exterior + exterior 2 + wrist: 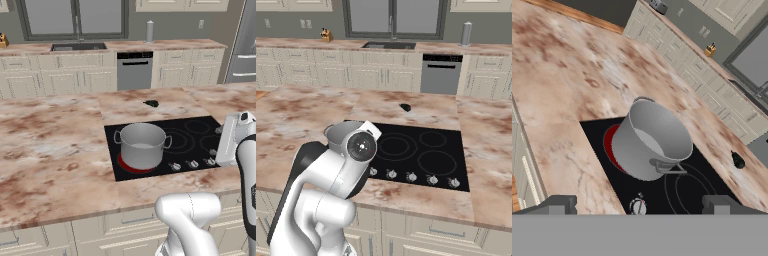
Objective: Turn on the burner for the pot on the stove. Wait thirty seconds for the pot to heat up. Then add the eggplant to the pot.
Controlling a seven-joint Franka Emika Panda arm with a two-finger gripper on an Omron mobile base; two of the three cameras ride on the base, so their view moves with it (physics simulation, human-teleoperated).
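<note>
The grey steel pot (142, 145) (652, 140) stands lidless on the front left zone of the black stove (192, 131) (426, 150). Under it the burner (128, 167) (610, 146) glows red. The small dark eggplant (151, 103) (405, 107) (738, 161) lies on the counter just behind the stove. My gripper (216, 140) (639, 207) hovers open and empty high in front of the stove's left to middle part, well apart from pot and eggplant. In the right base view my arm hides most of the pot; its left handle and much of the rim (331, 131) show.
A row of small silver knobs (192, 163) (412, 176) runs along the stove's front edge. Marbled counter (50, 145) spreads wide to the left. Across the aisle are a sink (78, 47), a dishwasher (134, 70), a knife block (326, 35) and a grey canister (149, 31).
</note>
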